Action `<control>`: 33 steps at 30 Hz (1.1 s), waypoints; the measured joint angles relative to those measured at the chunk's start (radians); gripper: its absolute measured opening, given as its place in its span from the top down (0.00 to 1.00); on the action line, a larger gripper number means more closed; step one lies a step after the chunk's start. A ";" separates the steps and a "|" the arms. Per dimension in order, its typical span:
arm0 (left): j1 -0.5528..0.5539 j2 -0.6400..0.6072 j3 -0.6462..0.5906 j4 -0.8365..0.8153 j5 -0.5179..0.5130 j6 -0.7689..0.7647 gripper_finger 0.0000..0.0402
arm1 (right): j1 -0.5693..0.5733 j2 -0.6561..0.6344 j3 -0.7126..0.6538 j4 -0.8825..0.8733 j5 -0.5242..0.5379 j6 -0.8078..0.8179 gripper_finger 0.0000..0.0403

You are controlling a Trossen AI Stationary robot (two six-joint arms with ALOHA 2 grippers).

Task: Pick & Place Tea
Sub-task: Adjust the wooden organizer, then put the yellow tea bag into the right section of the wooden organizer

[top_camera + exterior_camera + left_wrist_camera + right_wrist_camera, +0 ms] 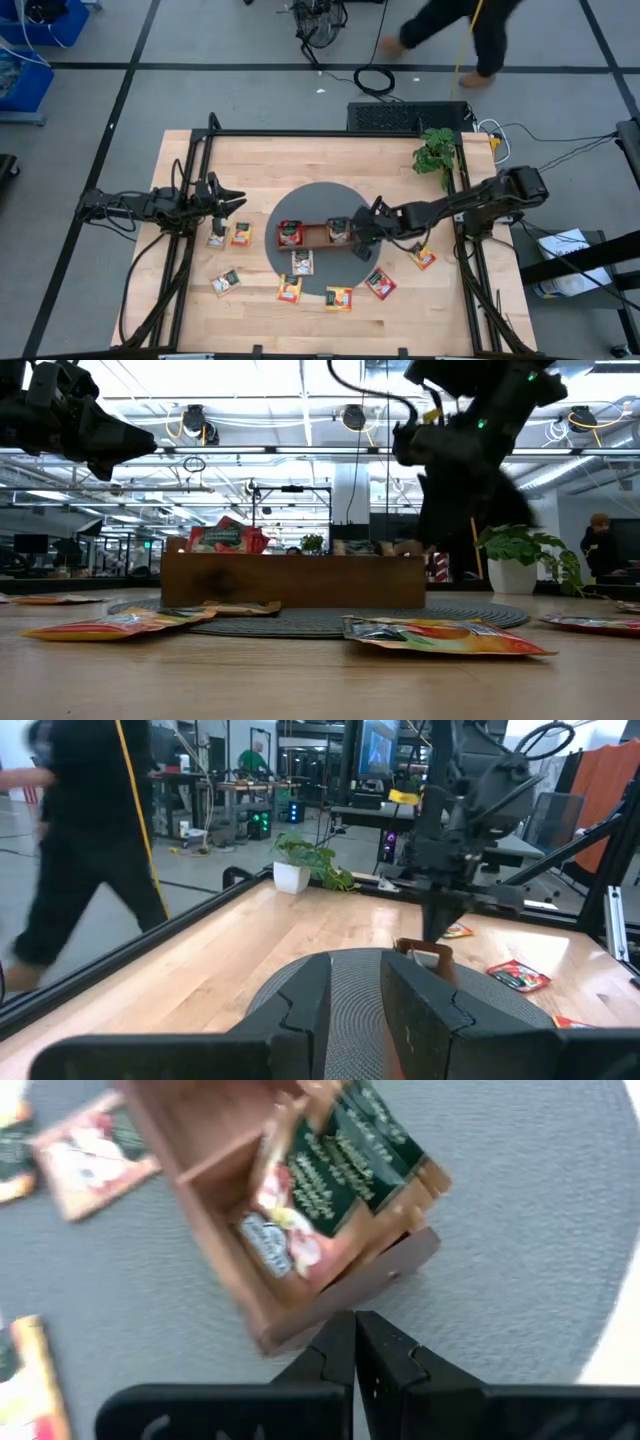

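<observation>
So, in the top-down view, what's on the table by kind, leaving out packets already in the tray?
Tea packets outside the tray: 8
Wooden tray: 1
Gray round mat: 1
Potted plant: 1
Total: 11

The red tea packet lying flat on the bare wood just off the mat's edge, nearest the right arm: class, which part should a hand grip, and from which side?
The red tea packet lies flat on the table, apart from its neighbours. It is probably best taken from straight above, pinching two opposite edges; flat as it is, nothing offers itself from the side.
</observation>
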 joint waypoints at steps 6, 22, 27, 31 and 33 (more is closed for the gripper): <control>0.000 0.000 0.000 0.000 0.000 0.000 0.77 | 0.054 -0.042 0.000 0.000 0.000 0.022 1.00; 0.000 0.000 0.000 0.000 0.000 0.000 0.77 | 0.220 -0.193 0.001 -0.052 0.059 0.093 1.00; 0.000 0.000 0.000 0.000 0.000 0.000 0.77 | 0.267 -0.205 0.001 -0.004 0.107 0.042 1.00; 0.000 0.000 0.000 0.000 0.000 0.000 0.77 | 0.287 -0.205 0.001 0.046 0.113 -0.073 1.00; 0.000 0.000 0.000 0.000 0.000 0.000 0.77 | 0.301 -0.205 0.001 0.047 0.140 -0.134 1.00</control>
